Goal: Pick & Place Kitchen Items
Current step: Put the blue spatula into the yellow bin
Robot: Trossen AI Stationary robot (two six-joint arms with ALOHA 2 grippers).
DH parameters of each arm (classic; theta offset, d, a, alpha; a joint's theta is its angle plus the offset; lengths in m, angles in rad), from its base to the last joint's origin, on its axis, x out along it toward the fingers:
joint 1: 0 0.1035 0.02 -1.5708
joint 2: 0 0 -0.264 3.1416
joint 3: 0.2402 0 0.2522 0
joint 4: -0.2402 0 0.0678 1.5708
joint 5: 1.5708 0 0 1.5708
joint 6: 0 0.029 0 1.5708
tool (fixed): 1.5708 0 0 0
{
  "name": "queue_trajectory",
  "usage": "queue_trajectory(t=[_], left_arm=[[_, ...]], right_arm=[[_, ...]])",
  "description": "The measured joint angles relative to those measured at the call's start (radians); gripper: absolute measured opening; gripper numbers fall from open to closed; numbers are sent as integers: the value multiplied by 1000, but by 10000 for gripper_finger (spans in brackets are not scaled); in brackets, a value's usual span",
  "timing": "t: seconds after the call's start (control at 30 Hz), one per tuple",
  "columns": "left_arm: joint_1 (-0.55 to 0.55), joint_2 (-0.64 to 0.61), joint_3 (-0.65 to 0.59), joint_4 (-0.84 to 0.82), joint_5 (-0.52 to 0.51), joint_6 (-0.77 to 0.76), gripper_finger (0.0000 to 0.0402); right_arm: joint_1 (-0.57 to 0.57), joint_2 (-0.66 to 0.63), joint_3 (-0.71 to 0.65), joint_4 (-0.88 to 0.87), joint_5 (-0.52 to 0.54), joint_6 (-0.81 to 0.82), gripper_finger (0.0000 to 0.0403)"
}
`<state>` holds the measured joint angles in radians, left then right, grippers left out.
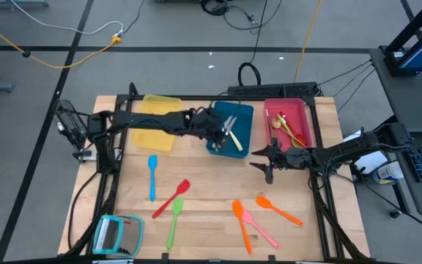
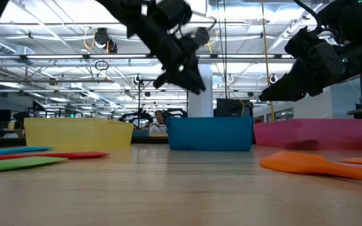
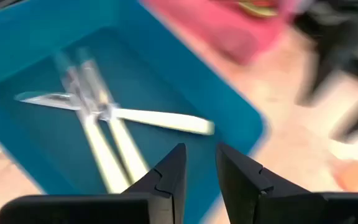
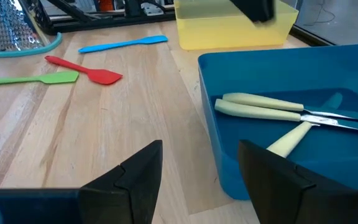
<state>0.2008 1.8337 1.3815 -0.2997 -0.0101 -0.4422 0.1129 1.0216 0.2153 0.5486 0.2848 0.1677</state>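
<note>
Plastic utensils still loose on the wood table [image 1: 211, 235]: green spatula [image 1: 174, 222], orange spatula [image 1: 240, 224], pink spatula [image 1: 258, 227], second orange spatula [image 1: 278, 208], red spatula [image 1: 171, 198], blue spatula [image 1: 152, 176]. Six left. Further back, right gripper [image 1: 268, 163] hangs fingers spread, empty, beside the blue tray [image 1: 245, 132]. Left gripper [image 1: 219, 135] hovers over that tray, jaws slightly apart, holding nothing. Three cream-handled knives [image 1: 232, 132] lie inside, done. Red tray [image 1: 302, 117] holds a few utensils; yellow tray [image 1: 160, 110] looks empty.
</note>
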Motion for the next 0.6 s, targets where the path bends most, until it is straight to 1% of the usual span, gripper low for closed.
queue_trajectory(t=[0.1, 0.17, 0.23, 0.37, 0.43, 0.53, 0.6], left_arm=[[-67, -41, 0, -43, -23, 3, 88], [-117, -61, 0, -102, -68, -18, 88], [-171, -80, 0, -178, -129, -75, 88], [-281, -99, 1, -381, -253, -259, 88], [-335, -99, 1, -478, -296, -393, 88], [-411, -99, 1, -628, -314, -622, 88], [-462, -99, 0, -712, -318, -745, 88]], right_arm=[[0, 0, 0, -5, 0, 0, 201], [0, 0, 0, -9, 0, 0, 201], [0, 0, 0, -13, 0, 0, 201], [0, 0, 0, -12, 0, -6, 201], [0, 0, 0, -12, 0, -18, 201], [0, 0, 0, -9, 0, -23, 201], [0, 0, 0, -8, 0, -23, 201]])
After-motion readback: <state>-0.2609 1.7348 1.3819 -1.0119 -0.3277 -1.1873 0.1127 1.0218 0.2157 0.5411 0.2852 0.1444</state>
